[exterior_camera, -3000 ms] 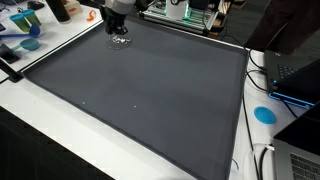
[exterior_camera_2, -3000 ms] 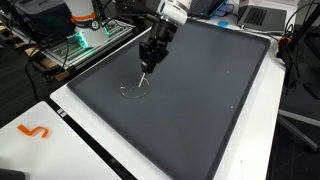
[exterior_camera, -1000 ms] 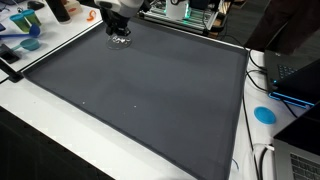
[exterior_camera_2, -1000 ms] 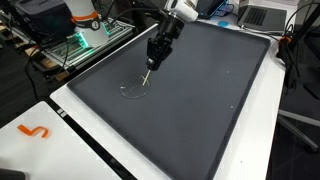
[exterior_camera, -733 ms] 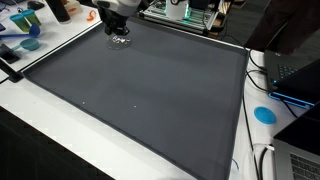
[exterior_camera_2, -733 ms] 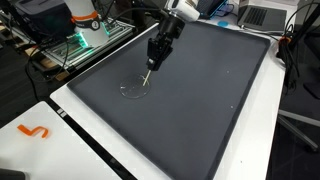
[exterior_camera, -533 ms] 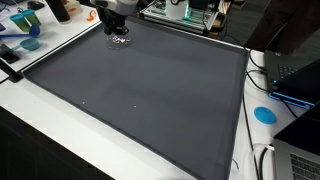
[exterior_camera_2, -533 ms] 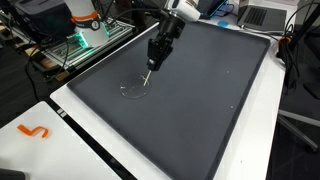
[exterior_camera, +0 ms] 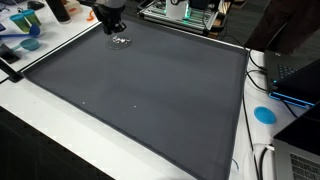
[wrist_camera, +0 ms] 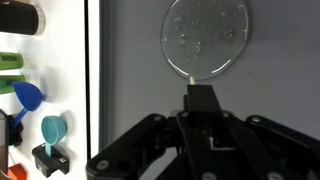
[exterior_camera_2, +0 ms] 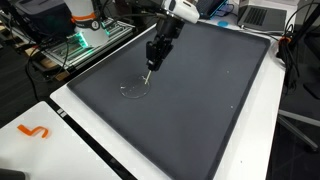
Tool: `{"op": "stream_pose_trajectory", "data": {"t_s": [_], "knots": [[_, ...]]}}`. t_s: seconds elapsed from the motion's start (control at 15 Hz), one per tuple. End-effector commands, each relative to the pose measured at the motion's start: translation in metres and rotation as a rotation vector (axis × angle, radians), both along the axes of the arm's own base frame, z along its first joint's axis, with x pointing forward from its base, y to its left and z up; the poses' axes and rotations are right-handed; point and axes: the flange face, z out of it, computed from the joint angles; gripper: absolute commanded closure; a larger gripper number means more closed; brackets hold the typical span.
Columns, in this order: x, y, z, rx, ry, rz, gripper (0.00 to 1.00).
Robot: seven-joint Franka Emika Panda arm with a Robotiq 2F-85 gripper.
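Wrist view: the gripper (wrist_camera: 200,100) comes up from the bottom edge, its dark linkage cut off there; the fingertips are pressed close together, pinching a pale stick (wrist_camera: 190,81). The stick shows only as a thin line and its upper end is hidden between the pads. Just beyond its tip a clear disc (wrist_camera: 207,37) lies flat on the dark mat (wrist_camera: 270,100); whether stick and disc touch cannot be told. Left of the mat's edge a blue scoop (wrist_camera: 28,95) and a teal scoop (wrist_camera: 52,128) lie on the white table (wrist_camera: 60,80), partly cropped.

In an exterior view the gripper (exterior_camera_2: 152,58) hangs above the mat (exterior_camera_2: 210,90), the stick (exterior_camera_2: 148,72) pointing down from it; the disc (exterior_camera_2: 134,88) is a faint ring below and beside the tip, with no gap to be seen between them. An orange mark (exterior_camera_2: 33,130) sits on the table (exterior_camera_2: 40,150).

In an exterior view the gripper (exterior_camera: 114,27) is at the mat's (exterior_camera: 150,95) far corner, the arm cut off by the top edge; the disc (exterior_camera: 122,41) is a small glint just beside it; the stick is too small to make out. A blue round pad (exterior_camera: 264,114) lies well apart on the table (exterior_camera: 40,140).
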Motion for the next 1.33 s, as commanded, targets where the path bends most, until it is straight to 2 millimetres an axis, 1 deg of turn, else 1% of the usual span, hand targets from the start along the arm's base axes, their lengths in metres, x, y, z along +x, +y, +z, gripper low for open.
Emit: {"op": "stream_pose_trajectory", "data": {"t_s": [0.0, 0.13, 0.33, 0.73, 0.93, 1.27], "knots": [[-0.002, -0.019, 0.015, 0.107, 0.002, -0.009, 0.96], [-0.002, -0.029, 0.023, 0.164, 0.003, -0.017, 0.96], [0.000, -0.050, 0.036, 0.272, 0.000, -0.028, 0.96], [-0.002, -0.098, 0.056, 0.517, -0.031, -0.035, 0.96], [-0.004, -0.122, 0.060, 0.642, -0.059, -0.026, 0.96], [-0.012, -0.160, 0.060, 0.823, -0.092, 0.001, 0.96]]}}
